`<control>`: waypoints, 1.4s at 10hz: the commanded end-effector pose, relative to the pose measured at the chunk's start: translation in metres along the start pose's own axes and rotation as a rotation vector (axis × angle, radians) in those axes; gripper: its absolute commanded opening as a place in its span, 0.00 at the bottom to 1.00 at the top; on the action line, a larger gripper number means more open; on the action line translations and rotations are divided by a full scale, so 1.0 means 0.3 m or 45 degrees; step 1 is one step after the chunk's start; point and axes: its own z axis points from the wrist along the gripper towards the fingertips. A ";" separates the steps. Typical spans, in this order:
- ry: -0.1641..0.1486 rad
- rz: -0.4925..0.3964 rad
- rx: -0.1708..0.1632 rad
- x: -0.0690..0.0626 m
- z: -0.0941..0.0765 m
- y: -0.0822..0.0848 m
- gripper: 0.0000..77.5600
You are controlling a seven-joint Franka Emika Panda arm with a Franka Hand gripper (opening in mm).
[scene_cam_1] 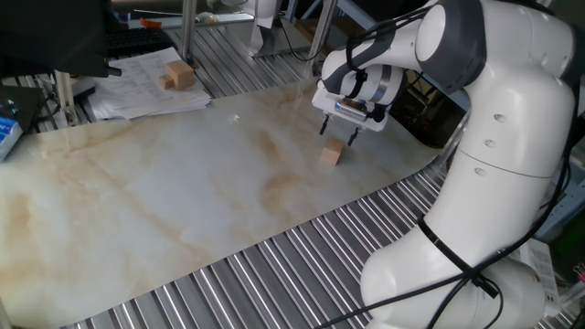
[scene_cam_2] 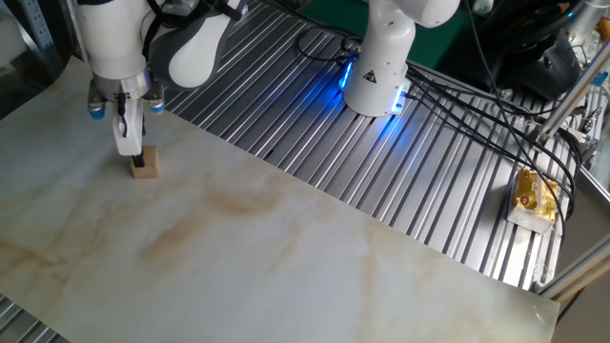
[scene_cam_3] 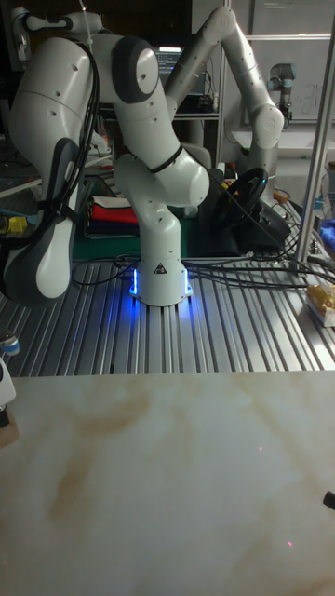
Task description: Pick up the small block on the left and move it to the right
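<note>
Gripper (scene_cam_1: 338,132) fingers were seen spread apart, poised just above the small block (scene_cam_1: 332,153), with one dark fingertip on each side of the cube's top and neither clearly touching it. From the other fixed camera, the gripper (scene_cam_2: 132,154) was viewed almost edge-on, so that the white finger (scene_cam_2: 125,133) covered part of the small block (scene_cam_2: 144,169) and the gap between the fingers could not be judged there. The cube was found resting flat on the marbled sheet (scene_cam_1: 183,192), near the sheet's edge closest to the robot's white base (scene_cam_1: 494,228), where the ribbed metal tabletop (scene_cam_1: 302,265) began. A larger wooden block (scene_cam_1: 178,75) was noted well apart from the cube, lying on a stack of papers (scene_cam_1: 146,91) beyond the sheet's far edge. In the tall view, only a sliver of the gripper and the cube could be made out at the left border, too little to be read. A yellow packet (scene_cam_2: 533,198) was seen on the metal tabletop, far from the cube.
</note>
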 end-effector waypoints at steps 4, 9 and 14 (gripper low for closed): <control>0.002 0.002 -0.001 -0.003 -0.004 0.000 1.00; -0.006 0.043 -0.003 -0.027 0.075 0.049 1.00; -0.016 0.056 0.009 -0.026 0.077 0.048 1.00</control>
